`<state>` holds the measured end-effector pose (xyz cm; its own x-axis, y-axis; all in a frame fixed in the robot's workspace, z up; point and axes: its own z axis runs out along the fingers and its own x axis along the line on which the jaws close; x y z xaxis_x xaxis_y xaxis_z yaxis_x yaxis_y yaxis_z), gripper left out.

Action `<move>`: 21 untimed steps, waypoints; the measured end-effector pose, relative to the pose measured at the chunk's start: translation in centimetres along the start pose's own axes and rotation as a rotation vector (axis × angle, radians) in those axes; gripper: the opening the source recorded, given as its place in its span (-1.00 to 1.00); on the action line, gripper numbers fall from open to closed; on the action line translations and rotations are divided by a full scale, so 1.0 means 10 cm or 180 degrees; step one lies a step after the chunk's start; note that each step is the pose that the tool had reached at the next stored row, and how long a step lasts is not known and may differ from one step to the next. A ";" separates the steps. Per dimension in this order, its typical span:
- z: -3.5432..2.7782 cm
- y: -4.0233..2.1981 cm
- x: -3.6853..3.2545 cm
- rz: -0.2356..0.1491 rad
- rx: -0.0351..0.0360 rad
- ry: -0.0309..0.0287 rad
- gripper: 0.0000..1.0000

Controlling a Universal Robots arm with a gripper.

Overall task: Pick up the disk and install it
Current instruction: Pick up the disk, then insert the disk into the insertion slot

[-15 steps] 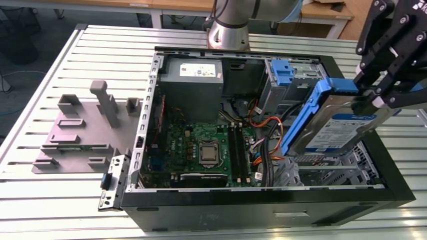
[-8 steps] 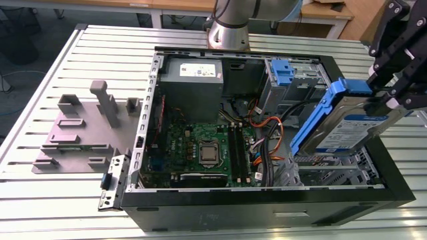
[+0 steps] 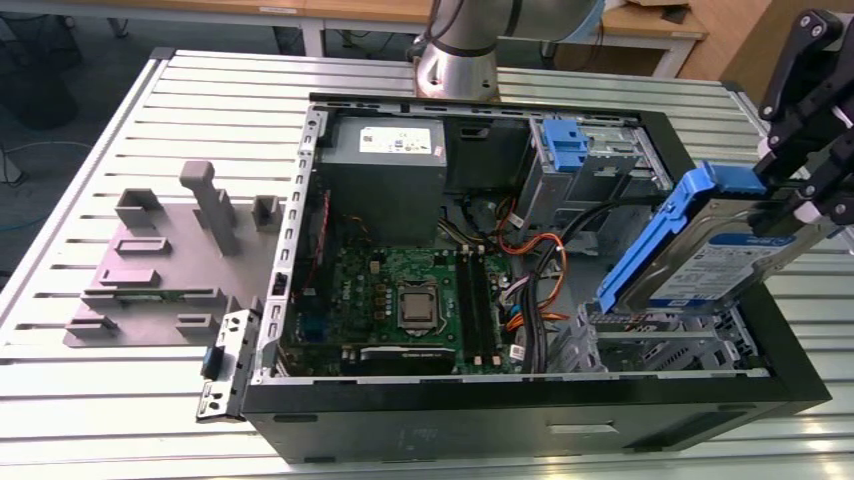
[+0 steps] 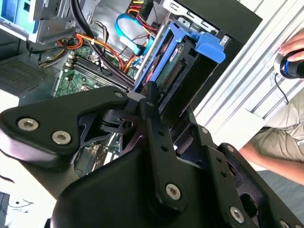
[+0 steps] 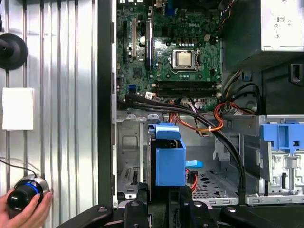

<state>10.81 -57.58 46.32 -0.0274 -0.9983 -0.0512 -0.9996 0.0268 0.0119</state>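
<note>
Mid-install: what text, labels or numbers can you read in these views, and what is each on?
White-and-blue label on the flat silver-metal hard drive, held in the black gripper: print too small to read.
White sticker on the grey metal box inside the black computer case: too small to read.
White markings on the green motherboard: too small to quote.
No text can be quoted.

The disk (image 3: 727, 270) is silver with a white-and-blue label, framed by a blue bracket (image 3: 654, 240). The pincer (image 3: 794, 205) is black. The case (image 3: 534, 420) is black, its motherboard (image 3: 400, 290) green, the stand (image 3: 160, 260) grey, the surface (image 3: 107, 400) ribbed silver.
</note>
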 end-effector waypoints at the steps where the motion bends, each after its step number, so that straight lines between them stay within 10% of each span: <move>1: 0.005 0.000 0.001 0.0000 0.0000 0.0000 -0.30; 21: 0.085 -0.003 0.041 -0.0006 -0.0001 -0.0017 -0.30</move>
<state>10.81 -57.95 45.45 -0.0257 -0.9981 -0.0564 -0.9996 0.0251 0.0120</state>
